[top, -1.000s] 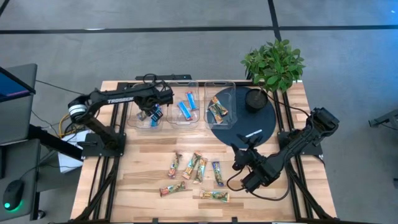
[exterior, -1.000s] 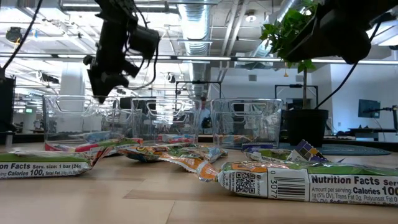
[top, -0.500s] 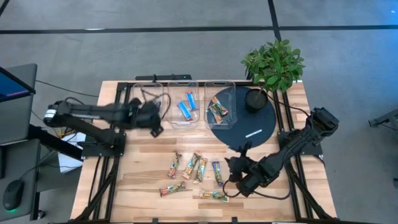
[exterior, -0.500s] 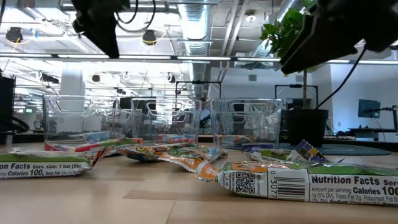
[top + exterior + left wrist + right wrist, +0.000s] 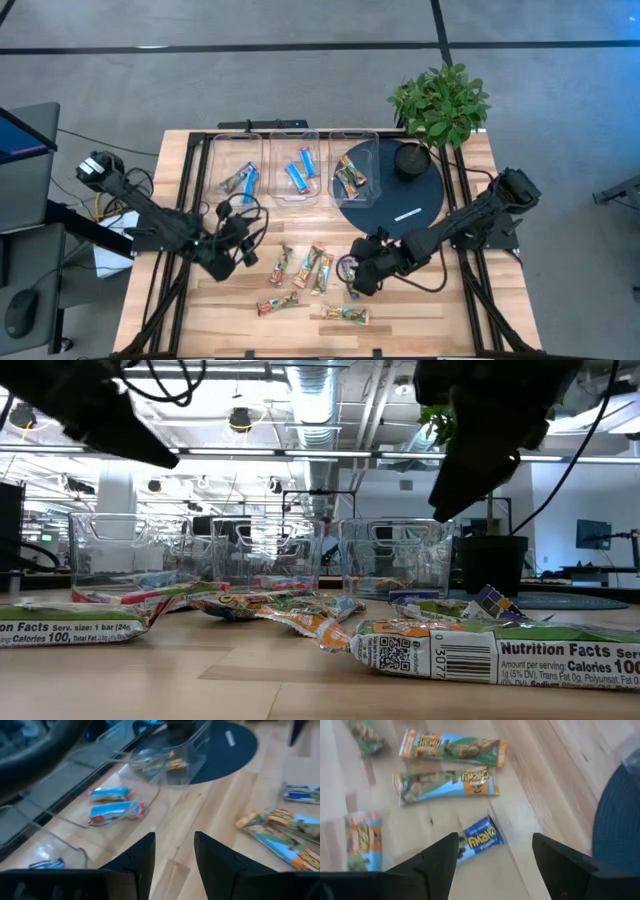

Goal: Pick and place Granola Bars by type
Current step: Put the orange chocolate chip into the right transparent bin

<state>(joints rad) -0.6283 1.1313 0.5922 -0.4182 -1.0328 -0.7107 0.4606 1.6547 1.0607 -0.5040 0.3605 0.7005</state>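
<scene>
Blue Chewy bar (image 5: 479, 839) lies loose on the table between my part-open right gripper (image 5: 492, 865), just moved in over it, while my left gripper (image 5: 173, 851), empty and part-open, has left the bins (image 5: 238, 177).

Both arms are built of slim, matte black, tube-like links joined by chunkier rounded black joint housings, and thin black cables loop loosely around the wrist of each. The left arm carries a pale grey-white ring around its elbow joint. Each ends in a black two-fingered pincer, the left pincer (image 5: 173, 865) and the right pincer (image 5: 494, 857), with flat, smooth, wedge-shaped fingers of dull dark plastic.
</scene>
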